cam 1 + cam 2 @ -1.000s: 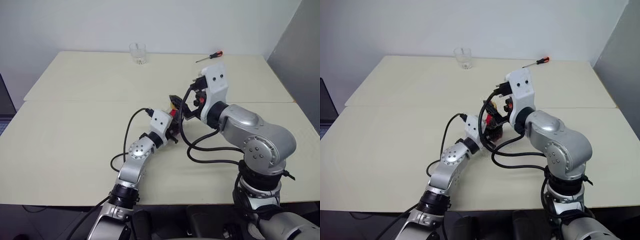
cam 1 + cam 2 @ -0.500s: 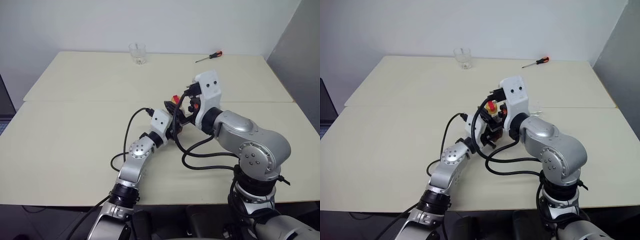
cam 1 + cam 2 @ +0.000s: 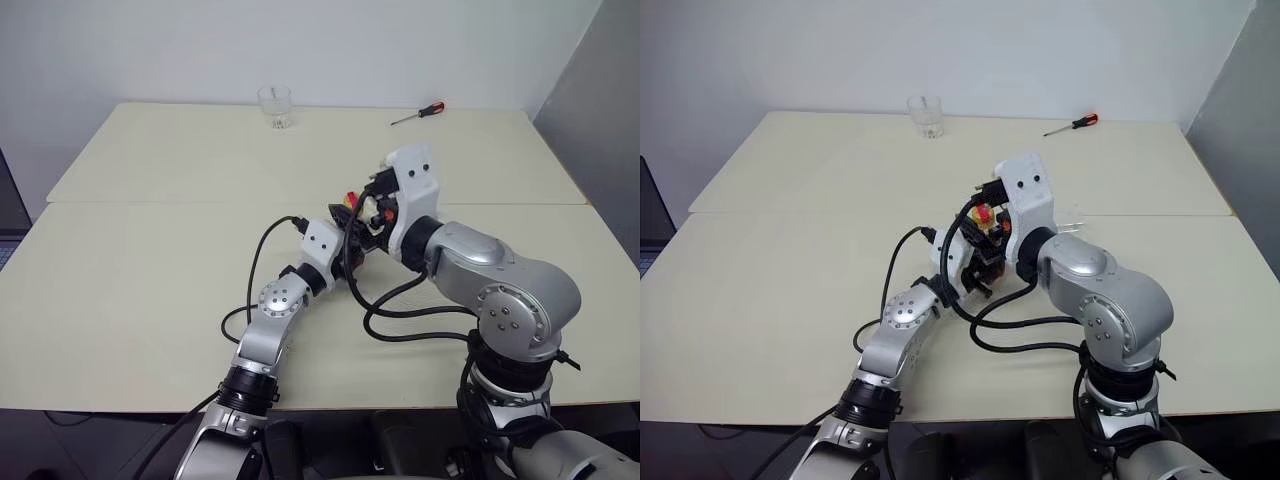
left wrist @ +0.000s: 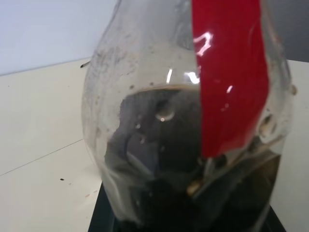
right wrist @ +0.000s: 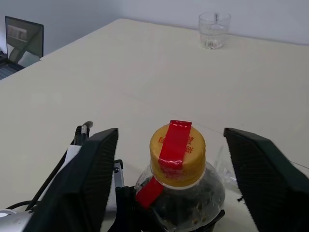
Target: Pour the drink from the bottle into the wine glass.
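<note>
My left gripper [image 3: 975, 266] is shut on the lower body of the bottle [image 3: 985, 245] and holds it upright over the middle of the table. The bottle is clear plastic with a yellow cap [image 5: 176, 149] and a red label strip [image 4: 227, 72]. The dark drink [image 4: 159, 159] fills its lower part. My right gripper [image 5: 176, 140] stands open over the top, with its black fingers [image 5: 91, 179] on either side of the cap and apart from it. A clear glassy shape [image 5: 226, 162] shows just past the bottle. I cannot tell whether it is the wine glass.
A short clear tumbler [image 3: 926, 116] stands at the far edge of the cream table [image 3: 790, 260]. A red-handled screwdriver [image 3: 1072, 124] lies at the far right. A laptop screen [image 5: 24, 36] sits off the table's left side. Black cables loop from both wrists near the bottle.
My right hand has shifted a little left and down, from beside the bottle to straddling its cap. The left gripper and the bottle have stayed where they were.
</note>
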{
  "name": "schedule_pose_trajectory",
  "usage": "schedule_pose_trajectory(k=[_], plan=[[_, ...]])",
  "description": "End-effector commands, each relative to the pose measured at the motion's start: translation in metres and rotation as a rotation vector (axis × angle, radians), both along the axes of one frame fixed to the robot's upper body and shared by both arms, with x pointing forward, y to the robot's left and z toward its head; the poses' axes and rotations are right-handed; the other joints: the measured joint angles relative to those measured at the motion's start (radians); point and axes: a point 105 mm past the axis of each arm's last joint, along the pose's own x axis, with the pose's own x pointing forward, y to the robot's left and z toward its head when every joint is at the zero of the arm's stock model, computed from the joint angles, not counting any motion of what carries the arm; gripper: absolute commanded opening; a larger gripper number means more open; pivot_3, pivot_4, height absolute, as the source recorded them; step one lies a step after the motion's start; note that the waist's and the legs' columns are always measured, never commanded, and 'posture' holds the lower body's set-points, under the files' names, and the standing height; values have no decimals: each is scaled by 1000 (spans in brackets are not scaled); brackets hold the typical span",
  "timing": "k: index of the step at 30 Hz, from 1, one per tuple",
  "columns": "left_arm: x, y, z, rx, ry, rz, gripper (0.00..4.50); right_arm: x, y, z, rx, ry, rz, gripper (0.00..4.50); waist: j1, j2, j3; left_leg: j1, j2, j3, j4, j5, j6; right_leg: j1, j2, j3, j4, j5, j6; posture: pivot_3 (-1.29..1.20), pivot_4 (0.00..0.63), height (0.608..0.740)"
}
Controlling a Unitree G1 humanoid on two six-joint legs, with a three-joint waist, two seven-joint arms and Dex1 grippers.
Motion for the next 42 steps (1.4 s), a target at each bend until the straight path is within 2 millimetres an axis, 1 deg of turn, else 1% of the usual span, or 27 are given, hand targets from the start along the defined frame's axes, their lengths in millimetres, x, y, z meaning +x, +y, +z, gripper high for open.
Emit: schedule_pose_trajectory(k=[1,10,13,15,16,22,24,27,30,32,33,35,37,40,42], plan=[[-2,-7,21,-20,-83,-18,990,-4,2,10,8,-46,13,2536,0,0,0,0,0,0,0,0,0,0,0,0,0,0,0,0,150,740],[-2,-6,22,-19,-84,-16,990,-4,3,10,6,-44,12,2536,0,0,0,0,0,0,0,0,0,0,0,0,0,0,0,0,150,740],[-2,-7,21,-19,-83,-17,990,-3,3,10,9,-43,20,1916,0,0,0,0,0,0,0,0,0,0,0,0,0,0,0,0,150,740],[-3,-7,21,-20,-83,-18,990,-1,3,9,9,-42,22,1283,0,0,0,0,0,0,0,0,0,0,0,0,0,0,0,0,150,740],[-3,-7,21,-20,-83,-19,990,0,2,8,7,-41,22,1204,0,0,0,0,0,0,0,0,0,0,0,0,0,0,0,0,150,740],[-3,-6,21,-19,-84,-13,989,8,-4,7,-17,-52,23,1204,0,0,0,0,0,0,0,0,0,0,0,0,0,0,0,0,150,740],[-3,-6,21,-20,-85,-13,989,12,-7,6,-27,-69,49,1204,0,0,0,0,0,0,0,0,0,0,0,0,-1,0,0,0,150,740],[-3,-7,23,-24,-91,-19,976,11,-8,12,27,-159,231,1204,0,0,0,0,-1,1,0,0,0,0,0,-1,-2,0,0,0,150,740],[-5,-8,26,-32,-104,-27,970,24,-25,-1,-24,-198,329,1204,0,-1,1,0,-1,1,0,0,0,1,0,-1,-2,0,0,0,150,740],[-5,-8,26,-29,-104,-28,967,29,-29,-5,-56,-212,358,1204,0,-1,1,0,-1,1,0,0,0,1,0,-1,-2,0,0,0,150,740],[-6,-7,26,-28,-104,-25,958,36,-32,3,-61,-254,382,1204,0,-1,1,0,-1,1,0,0,0,1,0,-1,-2,0,0,0,150,740],[-6,-5,26,-27,-106,-15,954,43,-35,14,-81,-308,452,1204,-4,0,1,1,0,1,-1,0,0,0,1,0,-1,0,0,0,150,740],[-6,-5,27,-27,-108,-8,953,45,-35,14,-97,-303,510,1204,-3,0,2,2,1,1,-1,0,0,0,2,0,-1,0,0,0,150,740],[-6,-2,29,-20,-118,7,952,35,-28,-1,-167,-222,718,1204,1,0,2,2,1,0,-1,0,0,1,3,-1,-1,0,0,0,150,740],[-6,0,30,-18,-121,14,936,35,-27,-8,-207,-196,788,1204,2,0,2,1,1,1,-1,0,0,1,2,0,-1,0,0,0,150,740]])
